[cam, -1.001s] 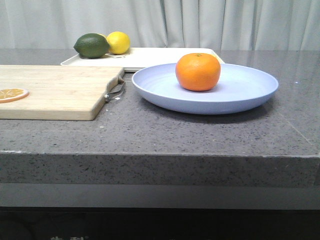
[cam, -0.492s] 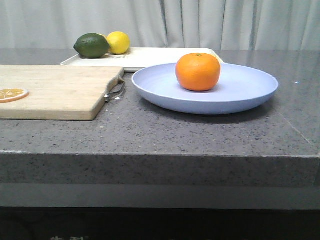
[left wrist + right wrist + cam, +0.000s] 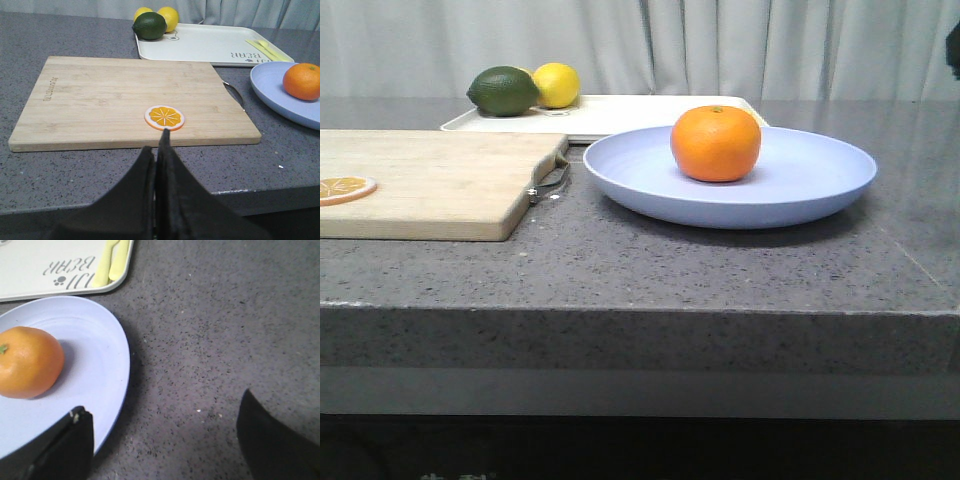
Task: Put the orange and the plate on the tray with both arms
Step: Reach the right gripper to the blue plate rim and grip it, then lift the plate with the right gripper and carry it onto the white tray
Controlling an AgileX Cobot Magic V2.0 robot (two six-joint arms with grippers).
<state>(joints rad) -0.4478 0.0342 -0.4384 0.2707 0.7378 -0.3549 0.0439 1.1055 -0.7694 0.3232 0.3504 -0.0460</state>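
Note:
The orange rests on the lavender-blue plate in the middle of the counter. Right behind the plate lies the cream-white tray. My right gripper hovers open over the plate's right rim, one finger above the rim and the other above bare counter, with the orange off to the side. My left gripper is shut and empty, low over the counter's front edge, pointing at the cutting board. The plate and orange lie off to its right.
A wooden cutting board carrying a dried orange slice lies left of the plate. A lime and a lemon sit at the tray's far left corner. Yellow cutlery lies on the tray's right end.
A dark bit of the right arm has come into the front view at its upper right edge. The orange, plate and tray have not moved.

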